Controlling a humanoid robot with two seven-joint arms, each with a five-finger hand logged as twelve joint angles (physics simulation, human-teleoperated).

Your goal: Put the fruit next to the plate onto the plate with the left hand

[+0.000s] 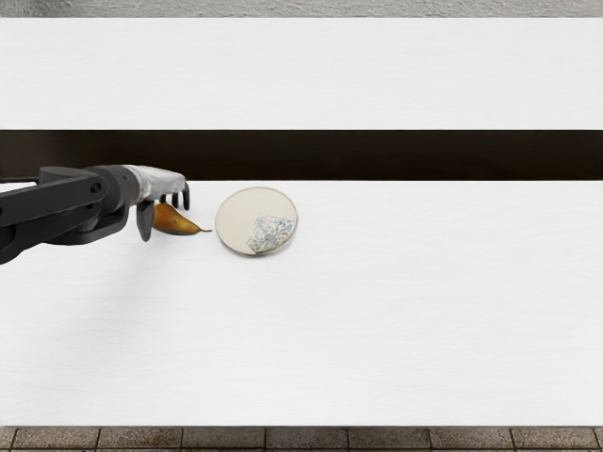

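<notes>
Reaching in from the left edge along a dark, jointed arm and ending in the left hand (160, 200), silver across the back, palm turned down. Hanging loose and slightly apart at the fingers (180, 199), dark tips pointing at the table, thumb lowest on the near left side; gripping nothing. Lying just under and to the right of that hand: the fruit (182, 224), orange-brown, long and tapered, left end hidden behind the thumb, pointed right end stretched toward the plate (236, 205). Resting flat on the white table (396, 320), not on the plate; tip close to the rim, touching or apart impossible to tell. Sitting just right of the fruit, round and cream, with a blue-grey pattern (271, 233) on the lower right part. Stretching on white to the right edge, with a dark band (424, 155) running across behind.
</notes>
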